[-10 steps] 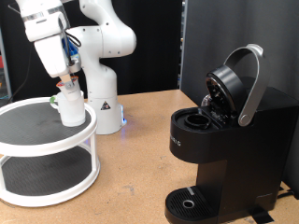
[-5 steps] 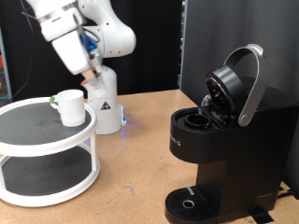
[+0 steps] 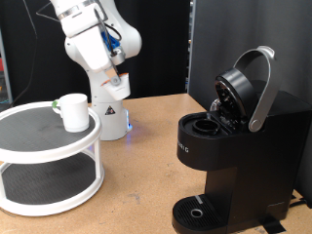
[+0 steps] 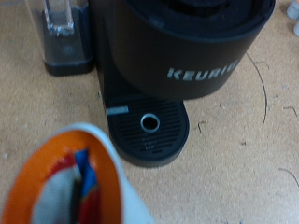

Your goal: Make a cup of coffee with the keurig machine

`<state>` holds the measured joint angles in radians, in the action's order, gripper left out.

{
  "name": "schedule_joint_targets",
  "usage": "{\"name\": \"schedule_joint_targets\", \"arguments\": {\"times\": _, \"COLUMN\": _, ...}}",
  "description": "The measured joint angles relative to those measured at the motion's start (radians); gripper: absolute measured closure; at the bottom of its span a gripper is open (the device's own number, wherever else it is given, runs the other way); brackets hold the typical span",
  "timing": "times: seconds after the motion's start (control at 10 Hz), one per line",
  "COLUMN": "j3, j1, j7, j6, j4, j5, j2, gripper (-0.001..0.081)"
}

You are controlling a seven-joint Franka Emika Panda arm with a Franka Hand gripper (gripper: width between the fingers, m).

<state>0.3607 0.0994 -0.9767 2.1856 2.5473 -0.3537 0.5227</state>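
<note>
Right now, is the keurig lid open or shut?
Open. On the keurig the grey handle is swung up, the brew head is tilted back, and the pod chamber is exposed in the exterior view.

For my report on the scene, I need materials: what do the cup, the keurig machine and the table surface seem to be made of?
The cup: probably glazed ceramic, plain white, thick-walled, softly shiny. The keurig machine: likely black plastic, partly glossy, with a silver-grey handle that could be painted plastic or metal. The table surface: wood or wood-look board, matte tan, with scratches in the wrist view.

A glossy white, round-jointed robot arm (image 3: 97, 39) on a white base bearing a warning triangle, blue cables near its tool (image 3: 116, 76).
</note>
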Motion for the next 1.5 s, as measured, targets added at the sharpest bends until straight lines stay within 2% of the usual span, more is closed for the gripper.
{"name": "schedule_joint_targets", "arguments": {"times": 0.3, "j3": -0.031, "j1": 0.060, "j7": 0.038, "j6": 0.064, "j4": -0.003, "j5": -0.138, "j2": -0.012, "gripper": 0.0696}}
{"name": "schedule_joint_targets", "arguments": {"times": 0.5, "j3": -0.067, "j1": 0.099, "j7": 0.065, "j6": 0.133, "j4": -0.014, "j5": -0.186, "j2": -0.037, "gripper": 0.0696}}
{"name": "schedule_joint_targets", "arguments": {"times": 0.6, "j3": -0.082, "j1": 0.105, "j7": 0.082, "j6": 0.157, "j4": -0.023, "j5": -0.191, "j2": -0.057, "gripper": 0.0696}}
{"name": "schedule_joint_targets", "arguments": {"times": 0.9, "j3": -0.071, "j1": 0.109, "j7": 0.038, "j6": 0.120, "j4": -0.030, "j5": -0.191, "j2": -0.059, "gripper": 0.0696}}
{"name": "schedule_joint_targets", "arguments": {"times": 1.1, "j3": -0.071, "j1": 0.119, "j7": 0.036, "j6": 0.088, "j4": -0.067, "j5": -0.191, "j2": -0.087, "gripper": 0.0696}}
{"name": "schedule_joint_targets", "arguments": {"times": 1.5, "j3": -0.076, "j1": 0.139, "j7": 0.038, "j6": 0.103, "j4": -0.136, "j5": -0.223, "j2": -0.165, "gripper": 0.0696}}
